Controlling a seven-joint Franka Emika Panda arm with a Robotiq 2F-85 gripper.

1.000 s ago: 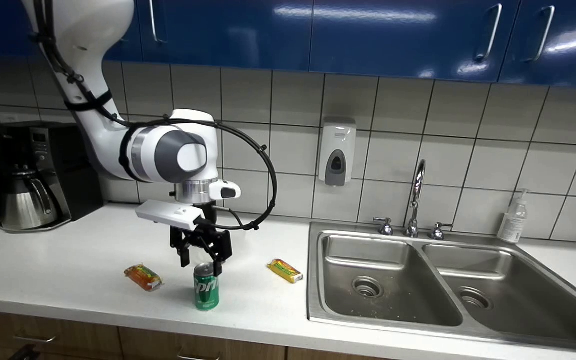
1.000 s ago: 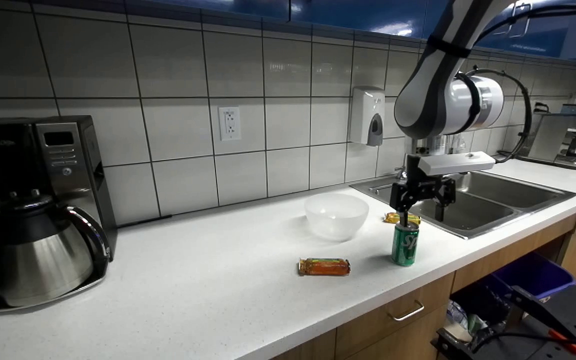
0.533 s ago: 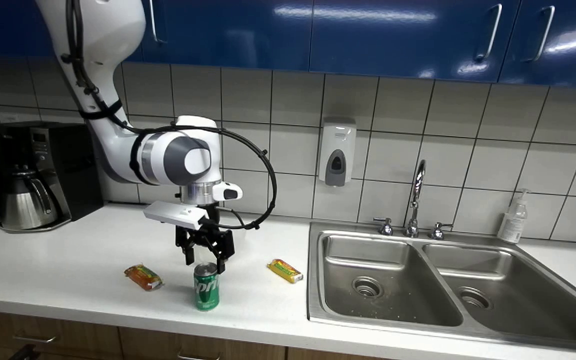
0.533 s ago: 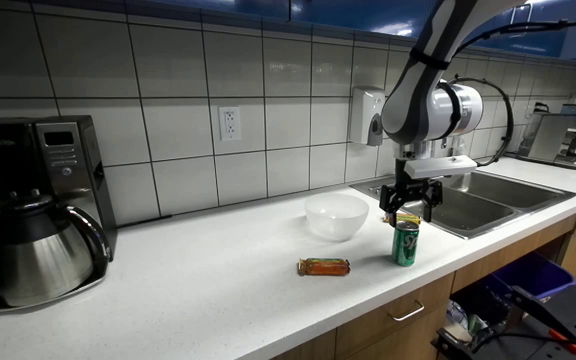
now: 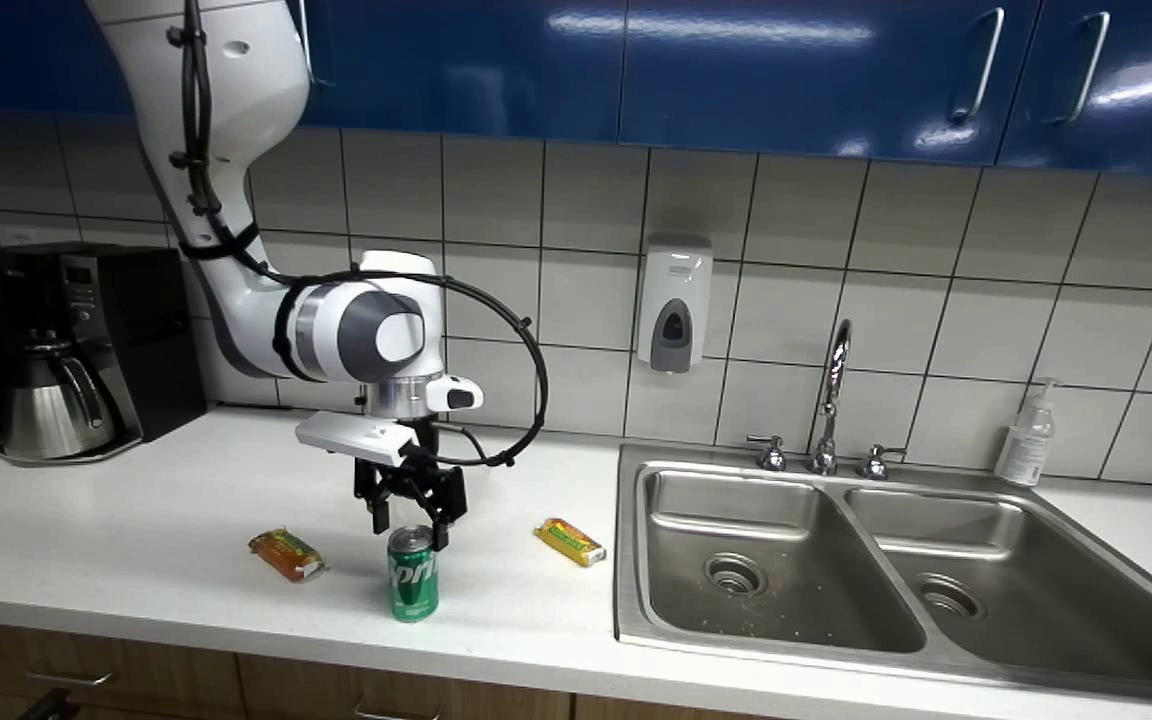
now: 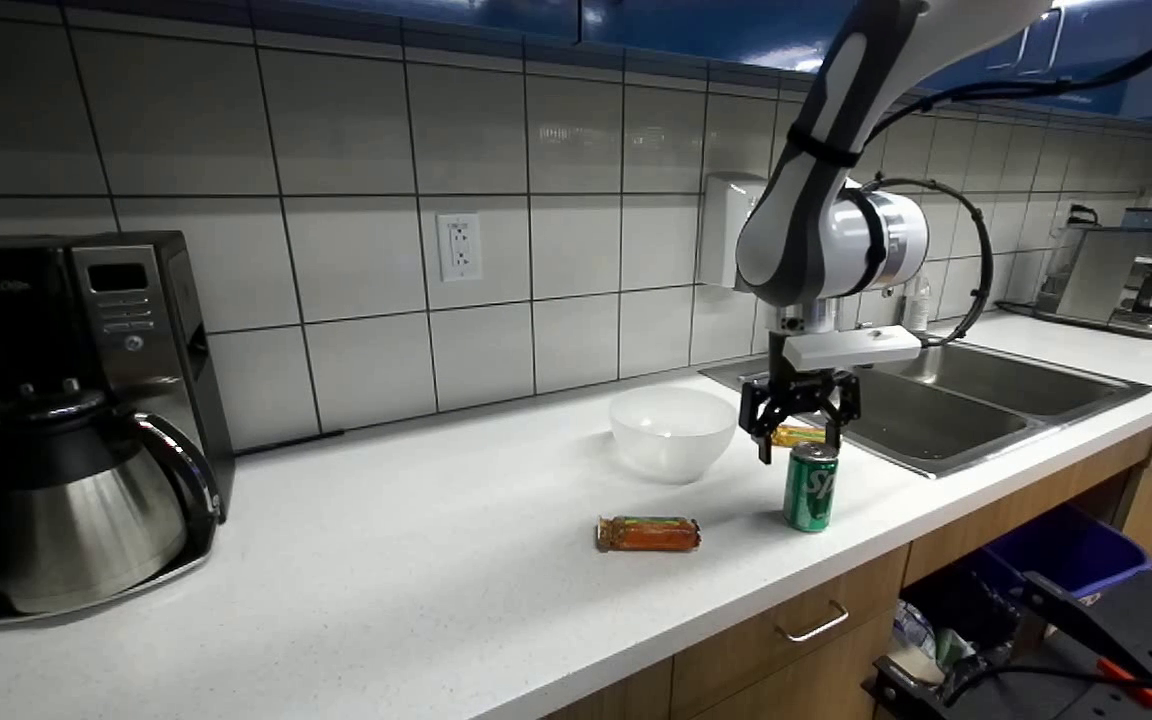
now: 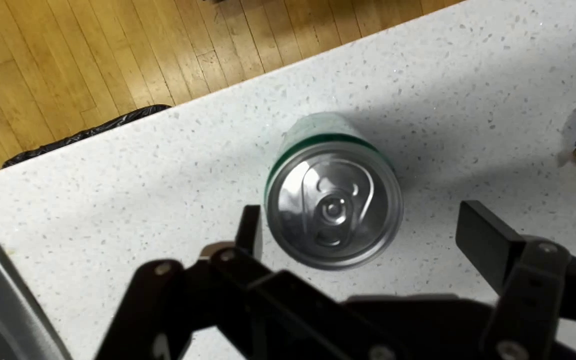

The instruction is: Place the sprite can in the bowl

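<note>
The sprite can stands upright on the counter, green with a silver top, in both exterior views. In the wrist view its top lies between the fingers, close to the left finger, with a wider gap to the right one. My gripper is open and empty, with its fingertips at about the height of the can's top. It also shows in an exterior view and in the wrist view. The bowl, whitish and translucent, stands behind and left of the can in an exterior view. The bowl is out of the wrist view.
An orange packet lies left of the can and a yellow packet lies near the steel sink. A coffee maker stands at the counter's left. The counter's front edge runs close to the can. A soap dispenser hangs on the wall.
My gripper has shifted sideways over the can, leftward in an exterior view, so the can now lies between the fingertips. It stays open. The can, bowl and packets have not moved.
</note>
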